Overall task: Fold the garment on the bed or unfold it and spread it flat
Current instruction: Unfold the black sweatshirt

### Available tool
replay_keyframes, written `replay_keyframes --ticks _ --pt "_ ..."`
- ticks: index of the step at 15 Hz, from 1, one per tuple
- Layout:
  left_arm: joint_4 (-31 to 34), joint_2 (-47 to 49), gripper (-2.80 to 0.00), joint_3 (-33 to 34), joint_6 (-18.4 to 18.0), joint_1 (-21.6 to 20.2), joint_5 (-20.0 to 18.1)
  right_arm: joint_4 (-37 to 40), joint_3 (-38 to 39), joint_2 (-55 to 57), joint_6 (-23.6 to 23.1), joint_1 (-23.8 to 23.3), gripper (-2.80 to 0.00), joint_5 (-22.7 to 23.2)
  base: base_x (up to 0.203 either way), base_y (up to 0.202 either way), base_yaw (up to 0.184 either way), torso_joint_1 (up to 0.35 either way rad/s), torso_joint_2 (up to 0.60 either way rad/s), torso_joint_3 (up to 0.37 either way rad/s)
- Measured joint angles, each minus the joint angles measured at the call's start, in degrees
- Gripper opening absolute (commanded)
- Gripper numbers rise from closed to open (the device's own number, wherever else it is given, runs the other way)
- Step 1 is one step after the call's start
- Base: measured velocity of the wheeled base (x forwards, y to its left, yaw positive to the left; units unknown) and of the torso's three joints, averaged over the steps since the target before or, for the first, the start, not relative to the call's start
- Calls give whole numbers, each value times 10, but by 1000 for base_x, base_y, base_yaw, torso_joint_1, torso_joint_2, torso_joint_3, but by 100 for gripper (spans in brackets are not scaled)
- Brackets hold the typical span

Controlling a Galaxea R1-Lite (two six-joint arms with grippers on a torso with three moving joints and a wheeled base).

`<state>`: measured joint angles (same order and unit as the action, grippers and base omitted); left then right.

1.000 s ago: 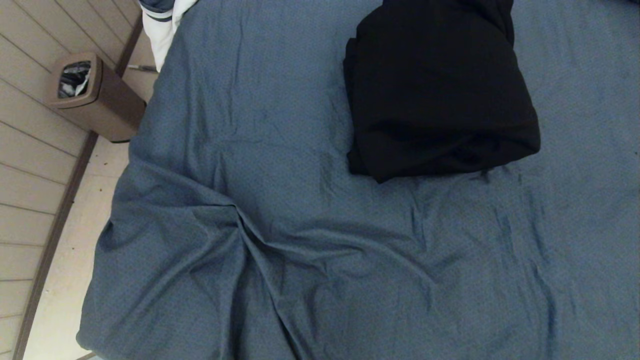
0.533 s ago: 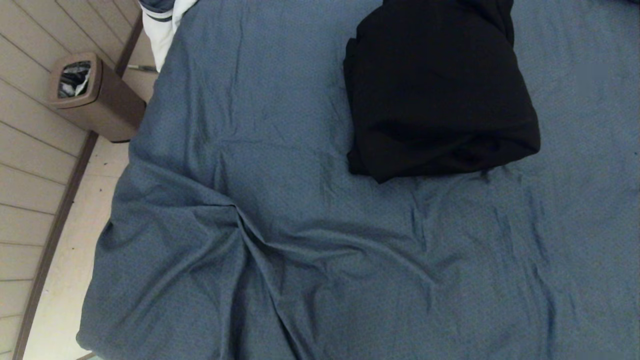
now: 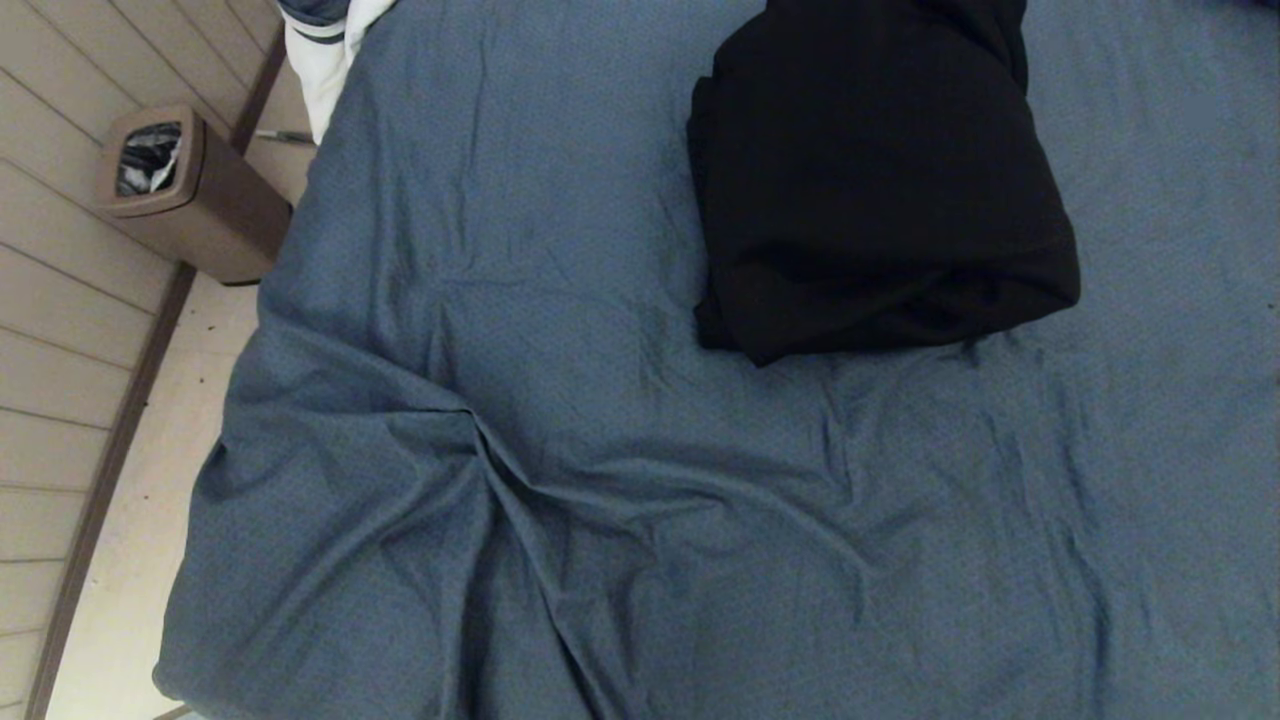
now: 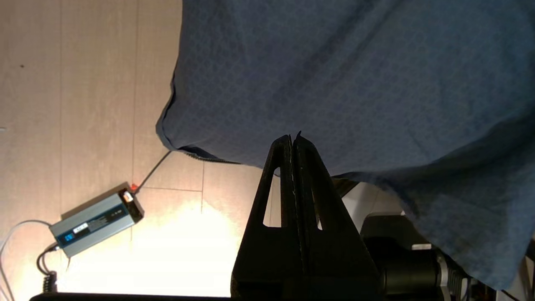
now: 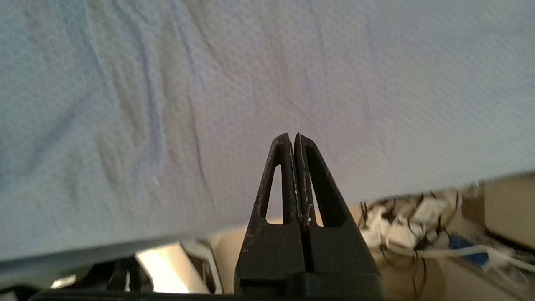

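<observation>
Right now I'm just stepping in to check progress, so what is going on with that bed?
Nothing is being handled at this moment. The black garment lies folded into a compact bundle on the far part of the wide bed with its wrinkled blue-grey sheet. Neither arm shows in the head view. The left gripper is shut and empty near the bed's corner above the floor, and the right gripper is shut and empty at the bed's near edge. A brown bin stands on the floor beside the bed.

Left hand (image 4: 294, 137) closed and empty, over the bed (image 4: 355, 75) corner, grey charger box (image 4: 96, 217) on floor
</observation>
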<state>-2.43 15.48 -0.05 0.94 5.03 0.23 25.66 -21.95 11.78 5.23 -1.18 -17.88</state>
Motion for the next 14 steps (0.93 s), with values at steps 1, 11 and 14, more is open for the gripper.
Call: replay_keyframes --ticks 1,11,14 --pt "0 0 -280 0 0 0 0 -41 29 -16 -18 3 -280 3 0 0 0 0 0 0" --pt "-97 -1 -280 0 2 1 41 -277 212 -116 -63 8 -280 175 0 0 0 0 0 0" --pt "-132 -1 -280 0 -28 1 129 -329 219 -119 -63 8 -280 186 0 0 0 0 0 0"
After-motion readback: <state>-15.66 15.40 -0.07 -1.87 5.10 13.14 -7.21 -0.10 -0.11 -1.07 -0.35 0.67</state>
